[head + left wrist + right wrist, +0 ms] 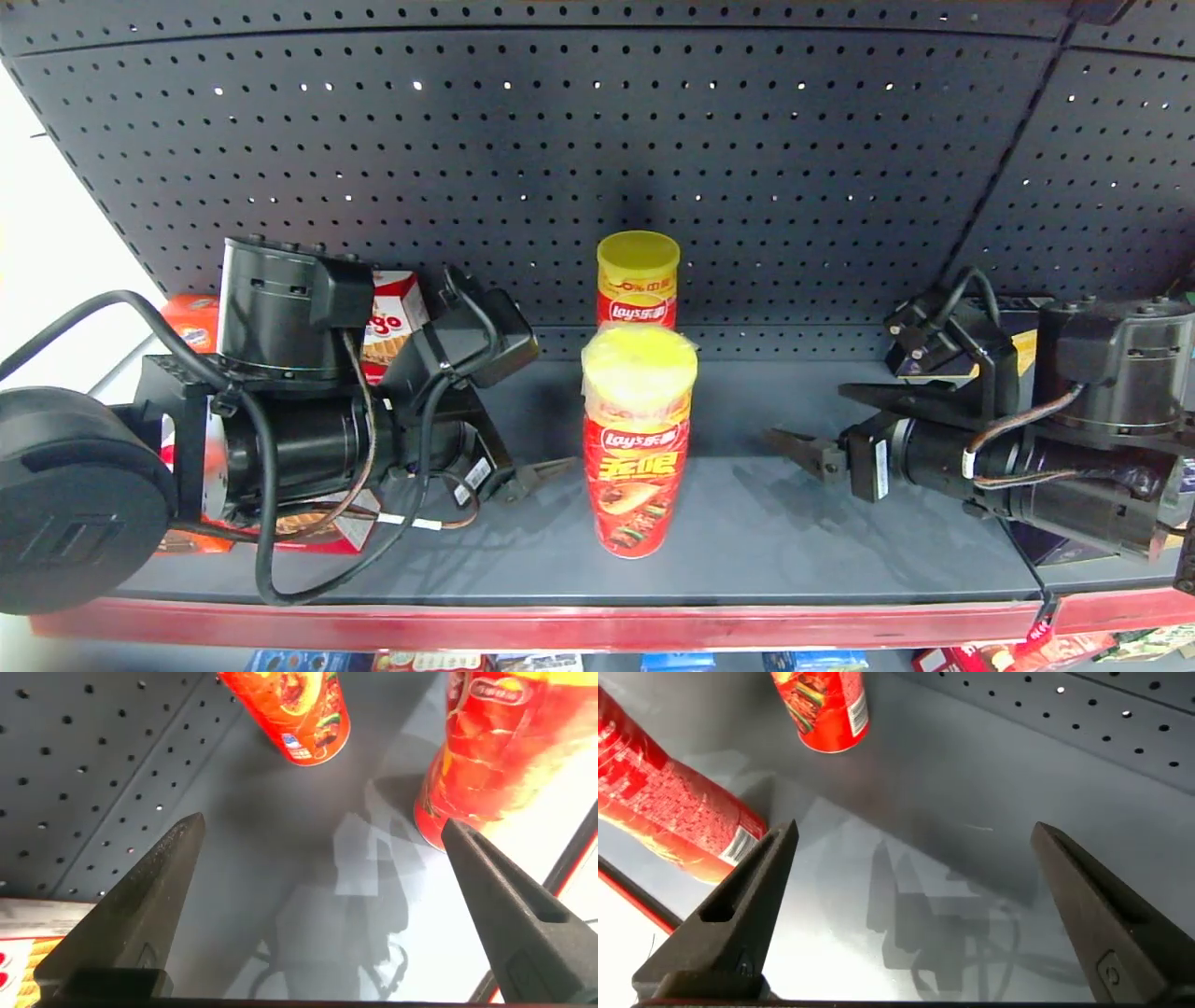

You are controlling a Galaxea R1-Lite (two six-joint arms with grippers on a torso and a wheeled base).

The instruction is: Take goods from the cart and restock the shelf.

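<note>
The dark grey metal shelf point(794, 541) carries a red cylindrical crisp tube with a yellow plastic lid point(639, 439), upright near the middle of its front edge. The left gripper point(322, 829) and right gripper point(915, 829) flank it, both apart from it, jaws wide and empty. A second matching red tube point(638, 278) stands behind, against the back edge. Judged: placing is complete. The next move calls for backing both arms out clear of the tubes and fetching more from the cart.
</note>
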